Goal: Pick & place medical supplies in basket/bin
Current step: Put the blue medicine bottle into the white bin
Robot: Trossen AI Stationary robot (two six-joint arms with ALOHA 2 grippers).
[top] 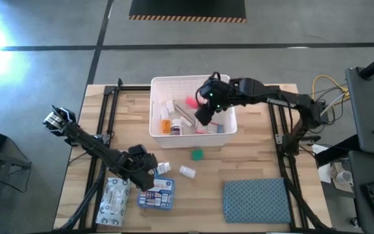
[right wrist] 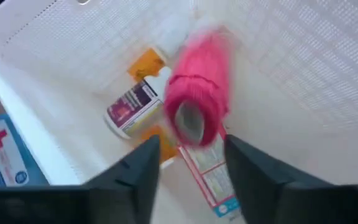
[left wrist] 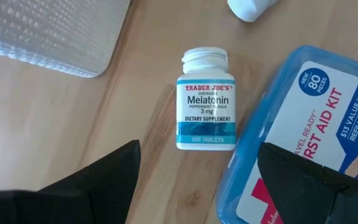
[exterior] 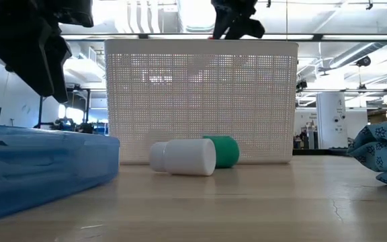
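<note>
From above, your right tool hangs over the white basket, where several supplies already lie, while your left tool sits low over the bench beside the blue first-aid kit. In the left wrist view its fingers stand wide around the melatonin bottle; centre on the bottle's body and keep clear of the kit before closing. In the right wrist view the tool is spread with a pink roll blurred just beyond, apparently released, so lift straight up.

Lab or workshop, concrete floor, hazard tape
</note>
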